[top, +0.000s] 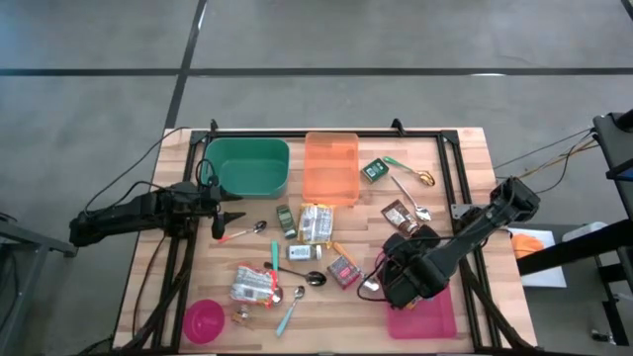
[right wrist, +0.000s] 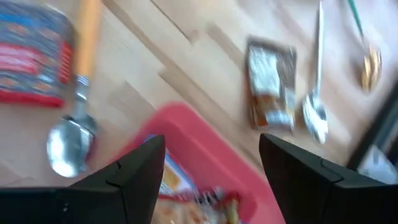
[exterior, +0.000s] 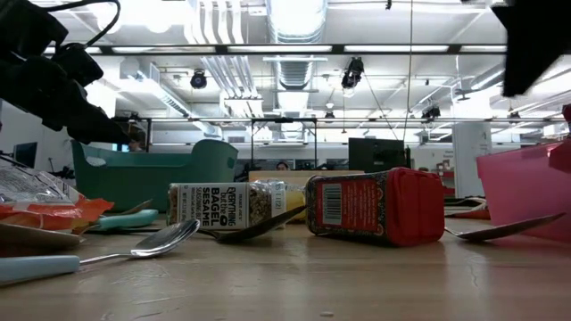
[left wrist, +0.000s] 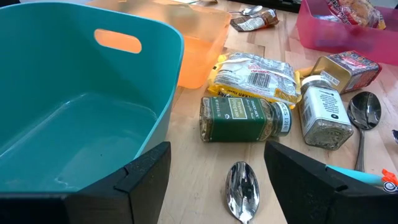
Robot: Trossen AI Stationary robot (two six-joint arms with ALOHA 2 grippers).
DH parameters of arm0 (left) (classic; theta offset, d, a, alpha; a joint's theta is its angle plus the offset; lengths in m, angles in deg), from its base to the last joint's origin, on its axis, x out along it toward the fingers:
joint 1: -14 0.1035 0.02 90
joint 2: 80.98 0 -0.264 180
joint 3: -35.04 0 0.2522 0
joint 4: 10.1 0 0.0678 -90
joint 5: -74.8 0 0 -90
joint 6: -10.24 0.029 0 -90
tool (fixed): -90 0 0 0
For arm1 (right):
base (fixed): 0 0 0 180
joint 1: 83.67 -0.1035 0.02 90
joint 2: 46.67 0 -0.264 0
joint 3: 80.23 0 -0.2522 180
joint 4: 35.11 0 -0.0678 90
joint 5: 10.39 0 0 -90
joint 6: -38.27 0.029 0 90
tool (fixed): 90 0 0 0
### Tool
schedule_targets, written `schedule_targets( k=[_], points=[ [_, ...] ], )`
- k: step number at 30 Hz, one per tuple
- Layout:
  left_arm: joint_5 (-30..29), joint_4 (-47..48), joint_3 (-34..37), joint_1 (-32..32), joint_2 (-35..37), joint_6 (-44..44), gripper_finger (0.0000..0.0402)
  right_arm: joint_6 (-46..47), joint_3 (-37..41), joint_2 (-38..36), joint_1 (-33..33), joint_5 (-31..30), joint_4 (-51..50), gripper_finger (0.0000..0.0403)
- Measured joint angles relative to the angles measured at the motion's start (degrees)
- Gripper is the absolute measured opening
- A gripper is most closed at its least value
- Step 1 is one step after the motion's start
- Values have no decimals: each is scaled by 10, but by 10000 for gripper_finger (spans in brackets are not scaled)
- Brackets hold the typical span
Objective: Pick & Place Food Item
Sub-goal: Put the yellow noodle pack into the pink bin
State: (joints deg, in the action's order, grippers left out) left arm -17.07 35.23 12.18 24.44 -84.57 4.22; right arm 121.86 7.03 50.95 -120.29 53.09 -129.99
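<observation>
Food packet [right wrist: 186, 199] already lies in the pink tray [top: 425, 318] at 5 o'clock beneath the right gripper [top: 404, 284], fingers apart, so this looks like the step after the release, with that gripper already moving away, while the left gripper [top: 220, 210] waits parted at 9 o'clock on the desk [top: 198, 277]

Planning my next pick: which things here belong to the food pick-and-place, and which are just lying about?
In the job: right gripper, open above the pink tray; food packet lying in that tray.
Lying about: spoon, green spice jar, teal bin, orange bin; left gripper waits, open, beside the teal bin.
</observation>
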Motion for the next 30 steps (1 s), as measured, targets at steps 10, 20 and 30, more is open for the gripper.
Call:
schedule_targets(
  k=[10,20,30],
  points=[
    [0,0,0,0,0,0,261,-294,-34,1,104,-61,195,258],
    [0,0,0,0,0,0,261,-405,-12,1,242,1,307,258],
    [0,0,0,0,0,0,261,-335,104,6,314,114,511,258]
  ],
)
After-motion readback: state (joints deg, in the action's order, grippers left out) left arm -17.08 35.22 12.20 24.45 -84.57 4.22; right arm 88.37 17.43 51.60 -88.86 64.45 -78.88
